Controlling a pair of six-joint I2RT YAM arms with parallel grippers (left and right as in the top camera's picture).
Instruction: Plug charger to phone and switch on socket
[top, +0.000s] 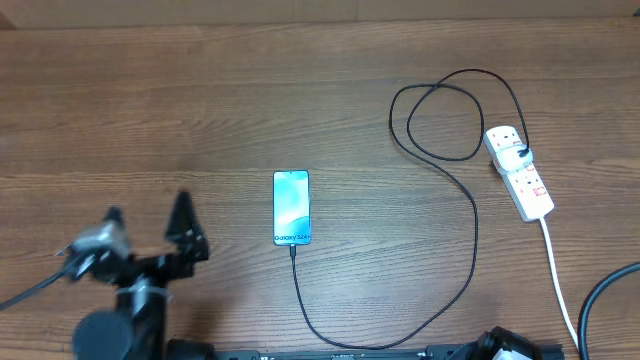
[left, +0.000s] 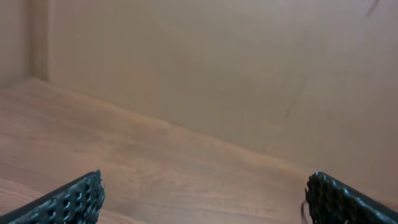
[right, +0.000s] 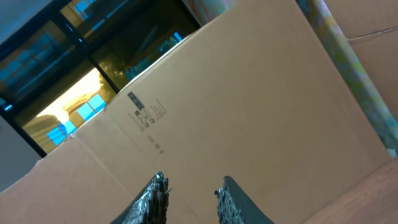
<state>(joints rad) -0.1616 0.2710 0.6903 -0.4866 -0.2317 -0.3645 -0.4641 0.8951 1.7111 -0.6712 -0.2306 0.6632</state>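
Your right pincer (right: 189, 202) shows at the bottom edge of this view. Its two dark, knobbly tips stand a little apart, and nothing sits between them. Behind them you see a large brown cardboard panel (right: 249, 112) that fills most of the view, tilted so its top edge climbs to the right. Small printed symbols (right: 146, 115) mark its left part. At upper left there is a dark window (right: 68, 56) with blue and yellow glints. In the lower right corner you get only a wooden sliver of the worktop (right: 379, 199).
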